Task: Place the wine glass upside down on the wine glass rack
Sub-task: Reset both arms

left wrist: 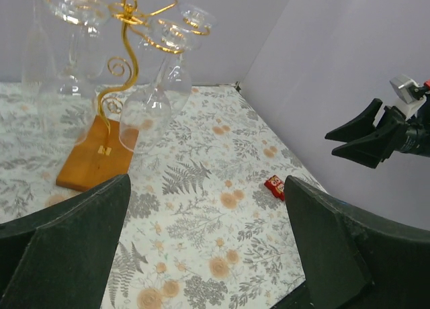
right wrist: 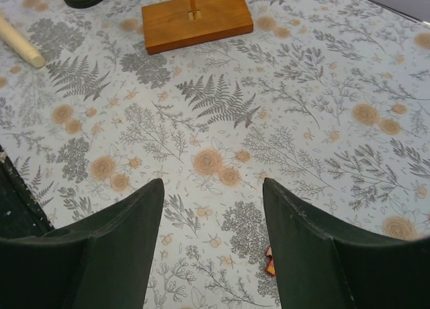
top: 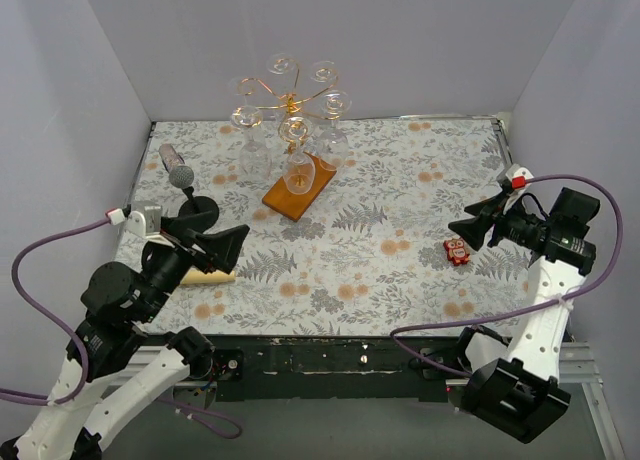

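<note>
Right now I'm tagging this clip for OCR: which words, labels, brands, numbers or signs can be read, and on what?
None can be read.
The small red object bears pale markings, too small to read.
The wine glass rack shows no writing.

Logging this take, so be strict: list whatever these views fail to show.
Top view: count of glasses on the wine glass rack; clear bowls overlap.
Left wrist: rack top cut off by the upper edge.
The red object: too small to identify; right wrist hides most behind the right gripper finger.
</note>
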Robot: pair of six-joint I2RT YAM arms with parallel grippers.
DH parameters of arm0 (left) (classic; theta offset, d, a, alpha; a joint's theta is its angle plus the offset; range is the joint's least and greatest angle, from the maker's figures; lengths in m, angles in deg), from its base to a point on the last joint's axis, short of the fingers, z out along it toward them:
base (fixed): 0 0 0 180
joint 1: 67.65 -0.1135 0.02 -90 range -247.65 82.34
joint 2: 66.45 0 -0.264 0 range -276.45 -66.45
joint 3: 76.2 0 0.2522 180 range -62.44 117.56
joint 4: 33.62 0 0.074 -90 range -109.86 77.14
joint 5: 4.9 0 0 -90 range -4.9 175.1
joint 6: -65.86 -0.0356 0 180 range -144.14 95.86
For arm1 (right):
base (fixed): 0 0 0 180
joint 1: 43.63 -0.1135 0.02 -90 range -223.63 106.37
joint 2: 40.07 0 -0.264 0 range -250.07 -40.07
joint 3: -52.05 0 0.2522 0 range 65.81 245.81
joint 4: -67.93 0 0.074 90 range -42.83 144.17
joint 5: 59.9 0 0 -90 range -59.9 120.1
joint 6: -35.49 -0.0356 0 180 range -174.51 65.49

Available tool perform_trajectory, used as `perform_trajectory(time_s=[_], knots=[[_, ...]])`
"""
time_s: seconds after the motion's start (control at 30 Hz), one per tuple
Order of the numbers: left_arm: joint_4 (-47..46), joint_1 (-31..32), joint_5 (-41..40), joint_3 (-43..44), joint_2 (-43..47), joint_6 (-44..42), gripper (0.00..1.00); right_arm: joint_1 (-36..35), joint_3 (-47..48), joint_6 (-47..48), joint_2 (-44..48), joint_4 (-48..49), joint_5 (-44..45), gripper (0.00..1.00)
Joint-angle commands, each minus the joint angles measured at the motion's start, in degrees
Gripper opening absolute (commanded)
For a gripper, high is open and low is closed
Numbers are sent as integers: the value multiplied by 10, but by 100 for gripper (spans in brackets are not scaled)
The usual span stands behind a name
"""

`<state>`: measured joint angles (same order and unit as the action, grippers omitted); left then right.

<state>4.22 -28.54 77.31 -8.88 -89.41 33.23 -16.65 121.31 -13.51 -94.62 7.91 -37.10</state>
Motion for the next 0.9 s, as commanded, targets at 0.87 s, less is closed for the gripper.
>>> perform_trajectory(time_s=[0.87], knots=[[33,-1,-177,-174,-41,129,98,3,-73,-252,55,253,180,90]])
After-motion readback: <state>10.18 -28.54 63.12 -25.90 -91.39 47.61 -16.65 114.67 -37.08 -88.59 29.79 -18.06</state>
